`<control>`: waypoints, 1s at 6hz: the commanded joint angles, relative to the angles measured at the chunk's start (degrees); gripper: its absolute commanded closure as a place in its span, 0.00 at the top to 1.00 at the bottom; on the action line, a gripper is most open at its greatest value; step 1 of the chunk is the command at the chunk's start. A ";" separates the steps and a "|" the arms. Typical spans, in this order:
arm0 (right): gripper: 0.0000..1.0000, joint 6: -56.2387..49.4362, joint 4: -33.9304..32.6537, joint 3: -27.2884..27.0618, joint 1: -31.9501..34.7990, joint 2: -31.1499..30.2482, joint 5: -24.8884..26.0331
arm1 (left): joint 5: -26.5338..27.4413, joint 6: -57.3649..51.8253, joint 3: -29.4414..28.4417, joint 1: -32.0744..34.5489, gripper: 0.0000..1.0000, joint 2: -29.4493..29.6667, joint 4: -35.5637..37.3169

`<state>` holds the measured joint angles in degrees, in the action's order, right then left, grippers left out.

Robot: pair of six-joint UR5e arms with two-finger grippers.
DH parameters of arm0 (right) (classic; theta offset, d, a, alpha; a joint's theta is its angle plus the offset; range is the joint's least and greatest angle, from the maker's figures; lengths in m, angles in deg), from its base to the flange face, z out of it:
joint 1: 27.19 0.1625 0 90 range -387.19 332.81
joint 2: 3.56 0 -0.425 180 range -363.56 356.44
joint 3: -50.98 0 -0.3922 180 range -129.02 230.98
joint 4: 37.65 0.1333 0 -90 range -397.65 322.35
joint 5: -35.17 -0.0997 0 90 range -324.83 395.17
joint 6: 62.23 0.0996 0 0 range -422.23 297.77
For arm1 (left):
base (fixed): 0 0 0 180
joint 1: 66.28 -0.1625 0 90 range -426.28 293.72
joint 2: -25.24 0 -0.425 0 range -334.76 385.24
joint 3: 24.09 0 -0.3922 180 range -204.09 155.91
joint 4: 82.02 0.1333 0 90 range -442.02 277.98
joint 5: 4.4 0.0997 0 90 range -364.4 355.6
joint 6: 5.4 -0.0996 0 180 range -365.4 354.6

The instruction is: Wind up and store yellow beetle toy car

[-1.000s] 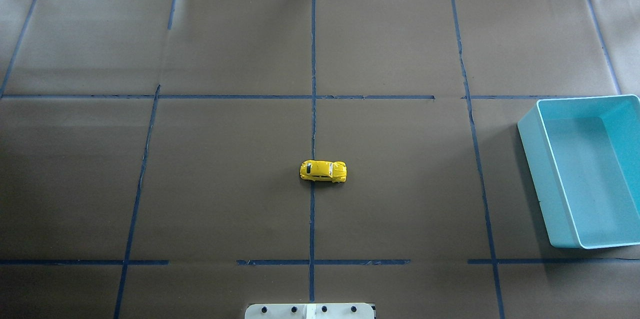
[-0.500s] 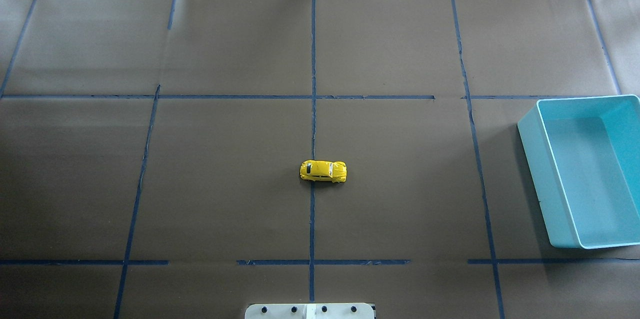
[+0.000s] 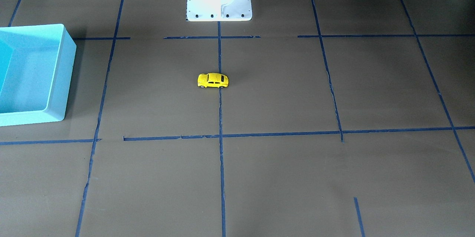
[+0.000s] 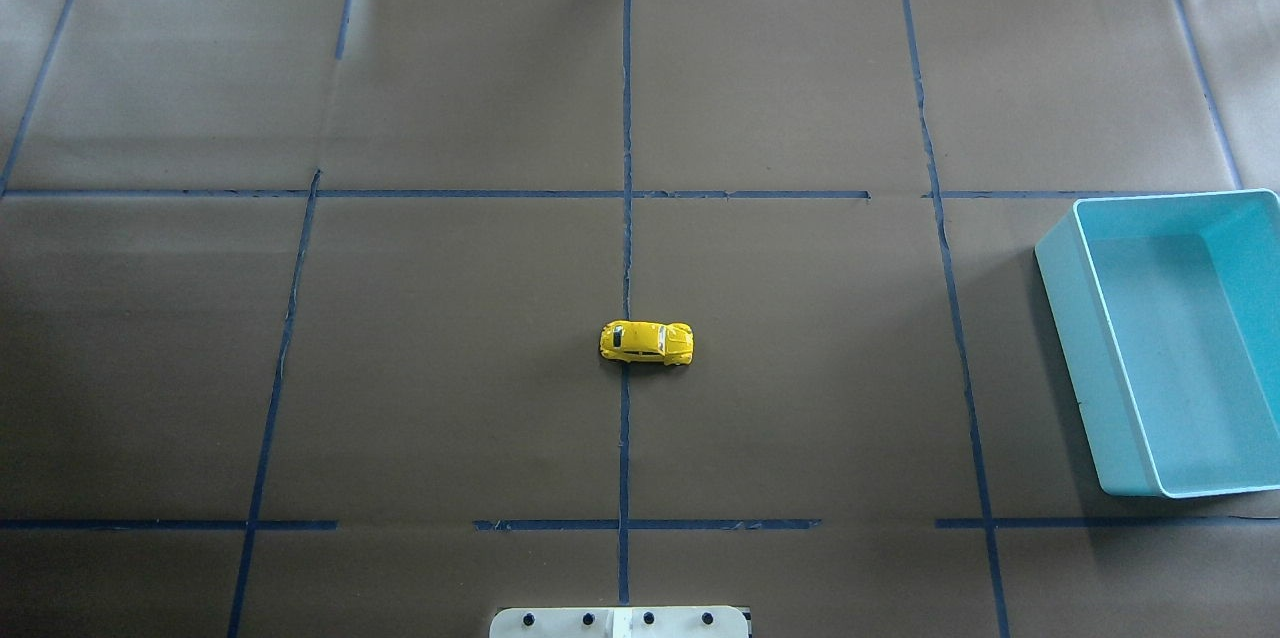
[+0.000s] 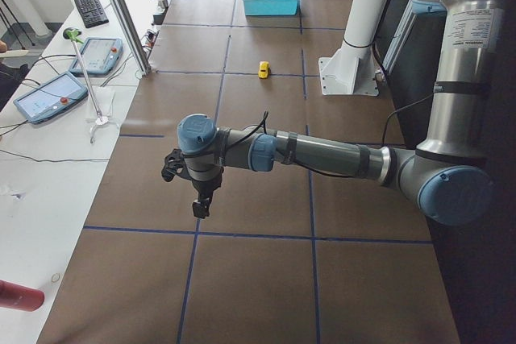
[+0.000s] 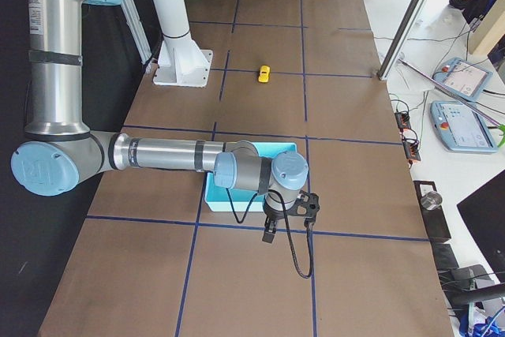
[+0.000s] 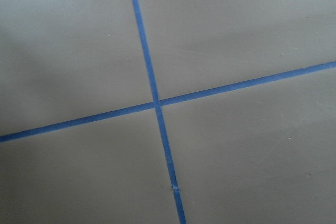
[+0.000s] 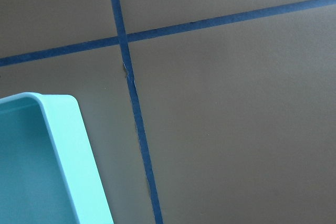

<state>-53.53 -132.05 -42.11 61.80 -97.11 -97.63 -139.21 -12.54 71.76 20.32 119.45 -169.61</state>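
Observation:
The yellow beetle toy car (image 4: 646, 343) stands on its wheels near the table's middle, on the central blue tape line; it also shows in the front view (image 3: 213, 80) and both side views (image 5: 263, 69) (image 6: 263, 74). The turquoise bin (image 4: 1070, 338) is empty at the table's right side. My left gripper (image 5: 199, 209) hangs above the table's far left end, well away from the car. My right gripper (image 6: 268, 234) hangs just past the bin's outer side (image 6: 211, 195). Both grippers show only in side views, and both are open.
Brown paper with blue tape grid lines covers the table. The white robot base plate (image 3: 219, 10) sits at the robot's edge, in line with the car. The right wrist view shows the bin's corner (image 8: 52, 171). Operator tablets (image 5: 47, 94) lie on a side bench.

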 commanded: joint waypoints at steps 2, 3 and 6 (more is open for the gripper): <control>1.00 0.00 0.00 0.01 -0.05 0.03 0.00 | -0.20 0.02 0.30 -9.83 1.00 7.46 -0.30; 1.00 0.00 0.00 0.10 -0.05 -0.06 0.00 | -0.11 0.02 1.87 -13.35 1.00 10.44 -1.43; 1.00 0.00 0.00 0.10 -0.05 -0.06 0.00 | 7.06 -0.24 7.16 -27.75 1.00 11.61 -14.05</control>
<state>-53.53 -132.04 -42.02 61.76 -97.14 -97.63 -135.63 -12.76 78.38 -2.49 130.57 -179.01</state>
